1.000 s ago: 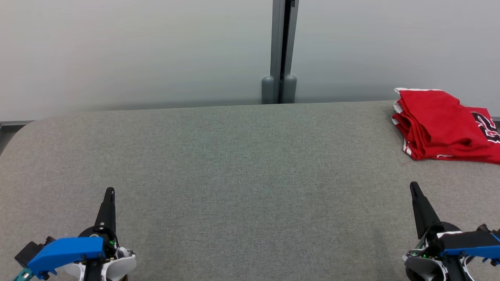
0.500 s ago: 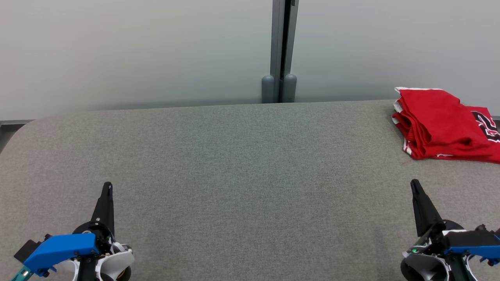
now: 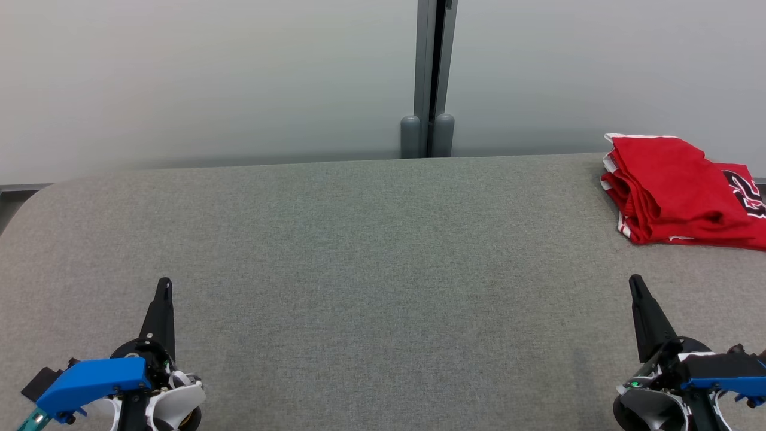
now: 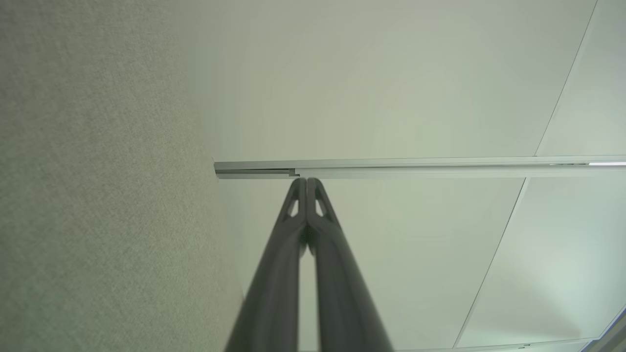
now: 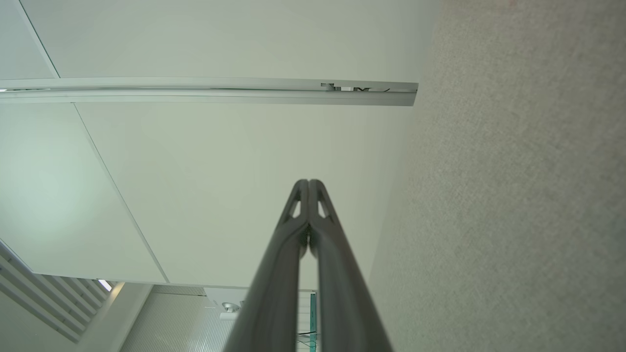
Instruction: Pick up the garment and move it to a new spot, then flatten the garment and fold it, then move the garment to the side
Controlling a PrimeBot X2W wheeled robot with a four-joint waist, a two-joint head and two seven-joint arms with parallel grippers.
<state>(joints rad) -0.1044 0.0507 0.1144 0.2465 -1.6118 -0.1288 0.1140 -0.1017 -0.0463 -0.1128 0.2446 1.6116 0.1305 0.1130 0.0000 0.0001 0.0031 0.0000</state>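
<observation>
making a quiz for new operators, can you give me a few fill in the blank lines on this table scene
1. The garment is ____ in colour.
2. It lies on the grey table, at the far ____ corner as the robot sees it.
3. The left gripper and the right gripper both have their jaws ____, with nothing between them.

Missing words: red; right; shut

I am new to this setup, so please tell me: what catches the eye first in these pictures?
The red garment, loosely folded, lies at the far right of the grey fabric surface. The left end effector and the right end effector, both shut, sit at the near corners, apart from it.
</observation>
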